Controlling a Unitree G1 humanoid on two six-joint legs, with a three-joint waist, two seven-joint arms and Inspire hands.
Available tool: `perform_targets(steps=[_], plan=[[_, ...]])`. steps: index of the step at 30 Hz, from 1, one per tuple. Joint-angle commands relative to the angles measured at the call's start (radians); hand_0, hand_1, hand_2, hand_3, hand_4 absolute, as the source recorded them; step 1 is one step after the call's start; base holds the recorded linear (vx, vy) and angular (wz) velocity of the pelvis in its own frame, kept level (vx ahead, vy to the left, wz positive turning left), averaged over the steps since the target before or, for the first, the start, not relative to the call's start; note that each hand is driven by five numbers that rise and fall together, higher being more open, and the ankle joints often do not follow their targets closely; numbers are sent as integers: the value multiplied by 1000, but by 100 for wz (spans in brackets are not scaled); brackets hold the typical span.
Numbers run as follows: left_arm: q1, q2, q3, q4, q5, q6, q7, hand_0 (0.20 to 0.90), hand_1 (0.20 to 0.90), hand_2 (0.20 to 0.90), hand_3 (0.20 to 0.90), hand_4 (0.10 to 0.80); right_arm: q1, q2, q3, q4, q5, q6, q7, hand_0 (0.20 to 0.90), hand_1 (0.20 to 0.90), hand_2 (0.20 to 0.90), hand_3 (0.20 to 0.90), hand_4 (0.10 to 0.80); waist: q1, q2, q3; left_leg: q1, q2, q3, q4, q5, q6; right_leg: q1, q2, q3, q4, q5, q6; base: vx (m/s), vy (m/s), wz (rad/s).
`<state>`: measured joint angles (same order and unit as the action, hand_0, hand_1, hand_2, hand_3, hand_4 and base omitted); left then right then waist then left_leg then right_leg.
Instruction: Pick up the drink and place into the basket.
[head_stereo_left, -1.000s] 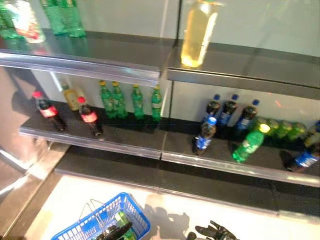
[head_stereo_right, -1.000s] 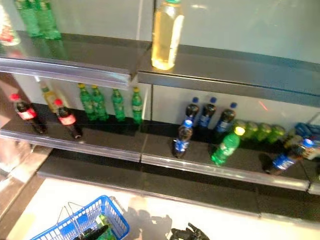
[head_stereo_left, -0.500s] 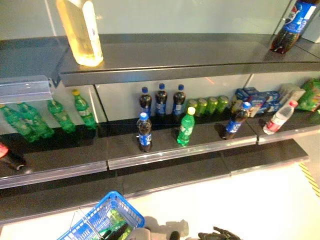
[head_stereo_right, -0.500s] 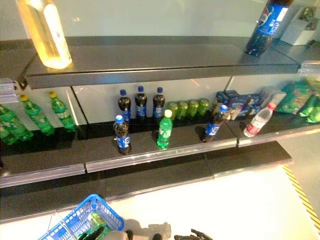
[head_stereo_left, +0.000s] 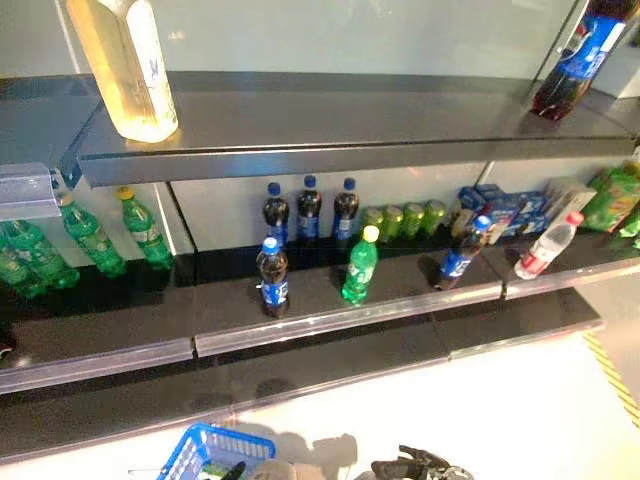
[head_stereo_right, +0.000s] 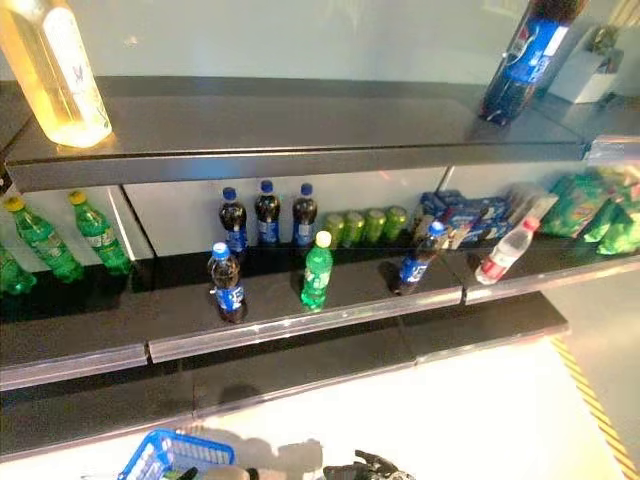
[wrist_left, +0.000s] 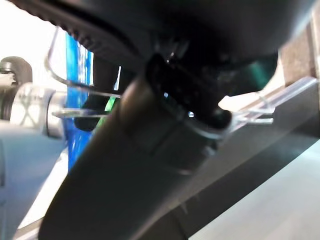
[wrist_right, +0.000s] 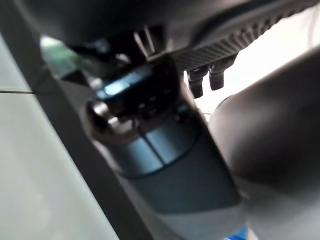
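Basket (head_stereo_left: 212, 455) dropped lower, mostly cut off

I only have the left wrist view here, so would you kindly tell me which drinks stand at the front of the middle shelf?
Observer: A green bottle with a yellow cap stands upright near the front edge.
Operator: Thank you; is anything beside it?
Observer: A dark bottle with a blue cap stands to its left, apart from it.
Operator: And where is the right hand?
Observer: The right hand shows at the head views' bottom edge, right of the blue basket, well below the shelf.
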<state>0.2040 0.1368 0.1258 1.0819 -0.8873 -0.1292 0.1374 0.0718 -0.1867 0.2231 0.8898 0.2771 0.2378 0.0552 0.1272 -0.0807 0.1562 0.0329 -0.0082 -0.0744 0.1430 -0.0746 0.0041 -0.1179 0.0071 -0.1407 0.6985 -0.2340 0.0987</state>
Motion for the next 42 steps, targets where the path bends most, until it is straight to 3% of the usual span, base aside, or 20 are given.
perform_targets(steps=[1,3,5,7,11,13,14,16,18,20,22,24,27,31,32,34,36,38,40,42], plan=[[-53,91,-37,-152,6,-117,-40,300,300,300,200,100,7,-23,12,-2,17,-32,-30,900,900,900,900,800,-7,55,-37,-38,-93,-20,-36,76,49,70,-99,9,-343,299,8,114,-367,38],[-82,89,-46,-148,1,-110,-29,300,300,300,200,100,-4,-23,9,10,24,-40,-36,900,900,900,900,800,-19,56,-36,-40,-88,-49,-23,57,38,74,-178,71,-546,338,4,156,-433,30],[-100,92,-39,-152,-25,-105,-13,300,300,300,200,100,-30,-24,12,37,-3,-45,-22,900,900,900,900,800,-28,62,-29,-17,-50,-57,-27,24,20,62,-253,120,-692,420,37,171,-538,29],[-101,98,-32,-165,-38,-102,-1,300,300,300,200,100,-52,-15,27,43,-44,-45,-11,900,900,900,900,800,-22,69,-14,21,18,-54,-40,-1,-3,53,-290,117,-707,451,67,124,-616,32],[-93,95,-7,-174,-21,-104,36,300,300,300,200,100,-64,-11,67,2,-70,-6,16,900,900,900,900,800,-1,56,-24,23,146,-51,-40,23,-66,98,-257,55,-638,331,73,109,-695,22],[-85,75,27,-164,-7,-75,59,300,300,300,200,100,-61,-26,92,-44,-73,39,6,900,900,900,900,800,-3,42,-32,13,226,-36,-41,71,-98,108,-192,26,-600,261,19,101,-789,24],[-83,64,19,-146,42,-58,43,300,300,300,200,100,-45,-27,79,-40,-26,30,-24,900,900,900,900,800,-9,35,-28,-33,232,51,10,98,-91,132,-188,-36,-612,257,1,-1,-585,44],[-83,48,-11,-133,79,-55,33,300,300,300,200,100,-29,-31,50,-21,-5,10,-51,900,900,900,900,800,-22,25,-23,-83,200,151,82,98,-72,160,-181,-117,-635,258,-20,-59,-434,114],[-67,28,-41,-135,32,-73,58,300,300,300,200,100,-25,-53,27,12,-41,-20,-17,900,900,900,900,800,-16,26,-17,-106,94,176,130,43,-53,176,-178,-152,-666,274,-24,-26,-313,113],[-35,22,-44,-128,7,-85,51,300,300,300,200,100,-37,-72,20,46,-68,-42,18,900,900,900,900,800,1,39,-18,-106,-5,156,107,35,-40,182,-149,-149,-690,285,-24,64,-223,20],[-11,22,-36,-91,-19,-111,32,300,300,300,200,100,-58,-74,20,91,-82,-54,26,900,900,900,900,800,21,58,-28,-78,-88,74,9,58,-18,183,-96,-128,-702,285,-35,158,-192,-5],[-11,14,-20,-52,-36,-134,26,300,300,300,200,100,-73,-59,34,106,-78,-67,17,900,900,900,900,800,41,71,-32,-47,-131,14,-92,102,-11,196,-54,-122,-708,278,-41,188,-168,-6],[-16,13,-15,-38,-32,-138,22,300,300,300,200,100,-79,-48,43,95,-74,-69,8,900,900,900,900,800,50,73,-30,-41,-145,2,-127,129,-13,205,-37,-126,-706,271,-44,123,-127,-5],[-39,7,-9,-10,-26,-144,10,300,300,300,200,100,-89,-31,93,16,-74,-46,-24,900,900,900,900,800,52,53,-28,-74,-144,2,-74,119,-7,189,-3,-138,-571,177,-75,145,-144,8],[-43,10,-5,-7,-33,-149,6,300,300,300,200,100,-85,-25,100,-3,-74,-30,-31,900,900,900,900,800,47,46,-24,-65,-147,0,-71,115,4,167,3,-130,-477,189,-61,165,-121,8],[-59,23,-6,-23,-37,-152,-3,300,300,300,200,100,-65,-9,112,-38,-78,-8,-45,900,900,900,900,800,10,35,-15,-31,-131,33,-82,97,43,48,10,-89,-171,288,13,147,-132,-19],[-73,38,-21,-47,-51,-157,-25,300,300,300,200,100,-57,-7,124,-40,-77,-12,-52,900,900,900,900,800,-16,44,-11,-13,-100,37,-87,83,58,-57,9,-47,20,318,35,94,-189,-29],[-102,53,-50,-73,-76,-164,-43,300,300,300,200,100,-56,-8,120,-29,-53,-19,-61,900,900,900,900,800,-36,45,-9,-9,-83,46,-73,67,63,-67,-41,-26,-28,304,27,101,-276,7],[-165,53,-92,-122,-74,-158,-27,300,300,300,200,100,-67,-5,108,2,-21,-54,-77,900,900,900,900,800,-39,48,-5,-19,-71,19,-54,62,48,19,-135,9,-315,309,2,72,-361,63],[-195,58,-115,-142,-70,-158,-25,300,300,300,200,100,-75,-1,100,29,-6,-86,-78,900,900,900,900,800,-41,51,0,-22,-57,2,-39,49,36,59,-204,47,-482,356,12,62,-465,80]])
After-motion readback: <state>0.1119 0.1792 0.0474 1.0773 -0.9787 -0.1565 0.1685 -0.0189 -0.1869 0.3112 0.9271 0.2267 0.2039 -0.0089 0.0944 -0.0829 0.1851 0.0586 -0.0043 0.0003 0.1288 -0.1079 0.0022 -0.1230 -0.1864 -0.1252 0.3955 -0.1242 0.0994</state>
